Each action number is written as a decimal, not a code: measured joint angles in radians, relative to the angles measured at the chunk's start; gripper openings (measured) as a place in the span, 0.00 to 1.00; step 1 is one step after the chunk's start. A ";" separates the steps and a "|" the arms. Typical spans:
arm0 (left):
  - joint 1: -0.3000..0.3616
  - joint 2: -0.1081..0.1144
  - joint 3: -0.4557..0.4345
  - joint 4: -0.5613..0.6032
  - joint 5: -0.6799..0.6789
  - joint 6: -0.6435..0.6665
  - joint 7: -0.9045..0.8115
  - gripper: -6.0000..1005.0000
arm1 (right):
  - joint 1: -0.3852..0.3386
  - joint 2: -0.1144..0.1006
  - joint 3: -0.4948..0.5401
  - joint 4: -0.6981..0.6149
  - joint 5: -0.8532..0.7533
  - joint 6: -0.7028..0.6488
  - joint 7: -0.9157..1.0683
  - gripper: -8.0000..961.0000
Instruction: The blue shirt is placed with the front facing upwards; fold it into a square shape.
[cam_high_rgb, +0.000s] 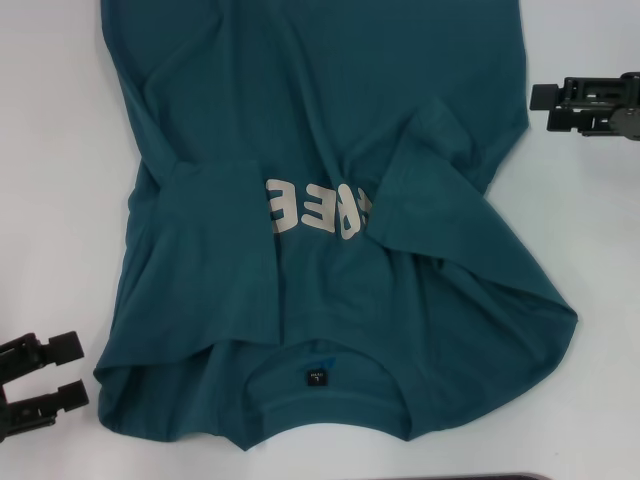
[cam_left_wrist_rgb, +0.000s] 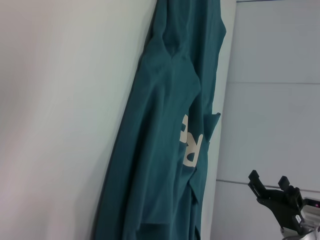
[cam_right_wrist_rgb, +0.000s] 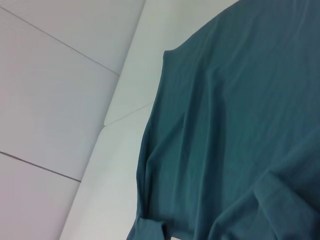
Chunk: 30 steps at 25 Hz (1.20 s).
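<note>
White tabletop (cam_high_rgb: 60, 200); shirt (cam_high_rgb: 320, 130) spread between both tools, sleeves folded inward; left tool (cam_high_rgb: 45, 385) wide, empty; right tool (cam_high_rgb: 540, 105) wide, empty.

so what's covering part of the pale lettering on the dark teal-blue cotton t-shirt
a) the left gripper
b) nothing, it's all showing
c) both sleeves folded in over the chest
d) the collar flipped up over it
c: on the dark teal-blue cotton t-shirt both sleeves lie folded in over the chest, hiding the ends of the pale lettering; both grippers sit off the cloth.
</note>
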 joint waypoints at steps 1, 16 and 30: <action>0.000 0.000 0.003 0.000 0.005 -0.002 0.000 0.90 | -0.001 0.000 0.001 0.000 0.000 0.000 0.000 0.84; 0.004 -0.019 0.010 0.003 0.090 -0.102 -0.003 0.90 | 0.001 0.000 0.005 0.000 -0.001 -0.003 0.001 0.84; -0.009 -0.033 0.009 -0.002 0.105 -0.131 -0.029 0.90 | -0.005 0.000 0.005 0.002 0.001 -0.002 0.001 0.84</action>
